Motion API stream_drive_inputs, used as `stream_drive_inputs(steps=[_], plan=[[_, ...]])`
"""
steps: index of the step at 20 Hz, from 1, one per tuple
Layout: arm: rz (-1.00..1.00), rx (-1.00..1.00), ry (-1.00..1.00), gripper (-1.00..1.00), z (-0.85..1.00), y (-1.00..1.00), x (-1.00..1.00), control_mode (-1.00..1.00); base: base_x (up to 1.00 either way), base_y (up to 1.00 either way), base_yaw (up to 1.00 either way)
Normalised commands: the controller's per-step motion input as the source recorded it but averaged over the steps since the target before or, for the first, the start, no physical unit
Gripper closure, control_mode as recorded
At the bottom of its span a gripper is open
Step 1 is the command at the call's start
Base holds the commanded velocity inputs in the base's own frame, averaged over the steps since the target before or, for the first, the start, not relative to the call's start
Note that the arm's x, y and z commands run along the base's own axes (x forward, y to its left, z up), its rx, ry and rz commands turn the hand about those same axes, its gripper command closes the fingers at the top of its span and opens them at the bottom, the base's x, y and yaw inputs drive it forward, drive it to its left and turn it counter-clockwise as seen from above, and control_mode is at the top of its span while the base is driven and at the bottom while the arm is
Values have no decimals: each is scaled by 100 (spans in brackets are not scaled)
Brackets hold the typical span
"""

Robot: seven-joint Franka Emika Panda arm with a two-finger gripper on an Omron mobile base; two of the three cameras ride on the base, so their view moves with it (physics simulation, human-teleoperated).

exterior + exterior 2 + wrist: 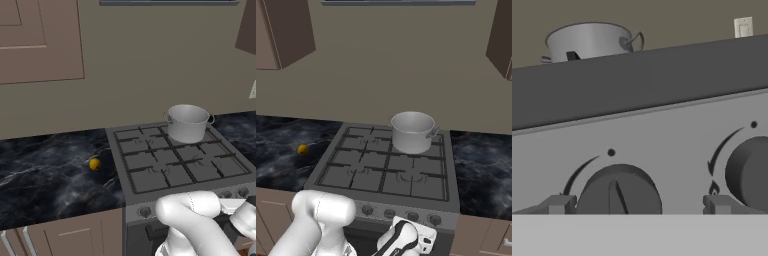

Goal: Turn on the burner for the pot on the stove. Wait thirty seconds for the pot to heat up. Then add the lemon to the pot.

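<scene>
From the left base view we see the pot [187, 122] on the stove [150, 172], over a back right burner, while the lemon [94, 163] lies apart on the black marbled counter [45, 175], below brown wall cabinets [37, 37]. The right base view shows the front knobs [401, 215] and the arm bent low before them. In the hand view our gripper [637, 205] is spread wide, empty, straddling one knob [618, 192] – the risk we see is picking a knob that feeds another burner, since they all look alike.
</scene>
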Motion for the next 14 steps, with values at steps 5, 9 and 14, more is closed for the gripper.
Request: stream_drive_inputs(steps=[5, 9, 14], plan=[[0, -6, 0, -100, -4, 14, -16, -100, 0, 0, 0], [0, -1, 0, -100, 0, 2, -3, -100, 0, 0, 0], [0, 0, 0, -100, 0, 0, 0, -100, 0, 0, 0]])
